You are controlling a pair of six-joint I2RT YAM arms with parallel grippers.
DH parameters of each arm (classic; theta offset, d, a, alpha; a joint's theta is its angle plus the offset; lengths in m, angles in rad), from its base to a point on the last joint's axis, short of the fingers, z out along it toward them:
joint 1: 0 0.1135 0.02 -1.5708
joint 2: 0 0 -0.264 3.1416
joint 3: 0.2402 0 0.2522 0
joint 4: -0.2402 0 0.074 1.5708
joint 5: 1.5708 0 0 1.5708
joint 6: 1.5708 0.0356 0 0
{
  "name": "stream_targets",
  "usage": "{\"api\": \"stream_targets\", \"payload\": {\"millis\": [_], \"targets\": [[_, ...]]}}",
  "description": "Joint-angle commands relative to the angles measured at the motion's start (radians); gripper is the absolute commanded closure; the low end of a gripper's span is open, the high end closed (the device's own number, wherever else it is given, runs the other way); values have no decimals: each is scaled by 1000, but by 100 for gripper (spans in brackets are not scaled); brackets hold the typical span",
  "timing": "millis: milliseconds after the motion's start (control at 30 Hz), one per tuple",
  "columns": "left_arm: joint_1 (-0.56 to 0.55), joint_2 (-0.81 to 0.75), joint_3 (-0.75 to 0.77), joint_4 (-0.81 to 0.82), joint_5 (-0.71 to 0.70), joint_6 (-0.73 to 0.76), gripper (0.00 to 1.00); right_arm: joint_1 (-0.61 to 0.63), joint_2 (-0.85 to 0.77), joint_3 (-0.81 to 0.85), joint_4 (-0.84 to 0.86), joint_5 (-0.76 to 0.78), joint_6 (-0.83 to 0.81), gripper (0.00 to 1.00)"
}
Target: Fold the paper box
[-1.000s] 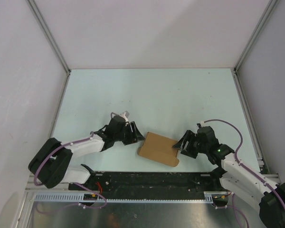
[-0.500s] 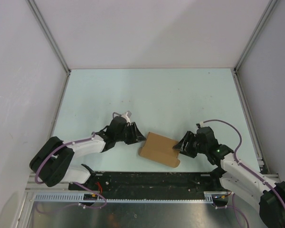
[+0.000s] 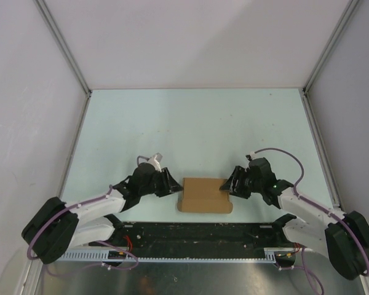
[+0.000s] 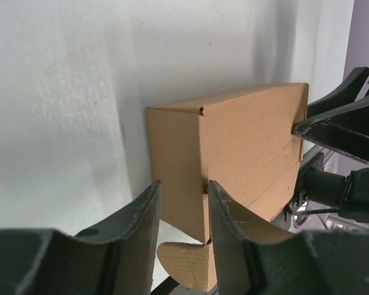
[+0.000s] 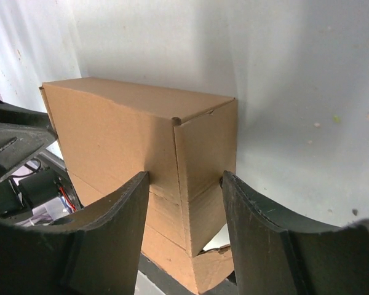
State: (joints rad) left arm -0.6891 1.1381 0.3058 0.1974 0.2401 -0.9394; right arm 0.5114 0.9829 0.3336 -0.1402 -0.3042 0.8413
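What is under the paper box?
The paper box sits on the table; a curved flap pokes out at its near bottom edge. Anything under its base is covered.

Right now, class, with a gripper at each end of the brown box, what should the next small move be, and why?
Probably the left gripper should nudge the rounded flap into its end of the paper box. That flap juts loose below the end panel, ahead of the left gripper's open jaws, while the right gripper sits at the opposite end, placed to brace it.
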Motion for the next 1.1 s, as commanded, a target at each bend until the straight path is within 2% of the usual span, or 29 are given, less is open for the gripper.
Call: {"api": "stream_targets", "payload": {"millis": [0,333,700,1067], "targets": [[-6,-89,-37,0,-27,-39,59,6,71,48,68,-30,-74,44],[-6,-210,-42,-85,-101,-29,57,4,-19,58,-1,5,-96,36],[-50,-124,-7,-89,-90,-6,59,19,-12,58,-12,0,-99,41],[-58,-170,-5,-90,-105,-29,59,49,0,56,-6,16,-90,42]]}}
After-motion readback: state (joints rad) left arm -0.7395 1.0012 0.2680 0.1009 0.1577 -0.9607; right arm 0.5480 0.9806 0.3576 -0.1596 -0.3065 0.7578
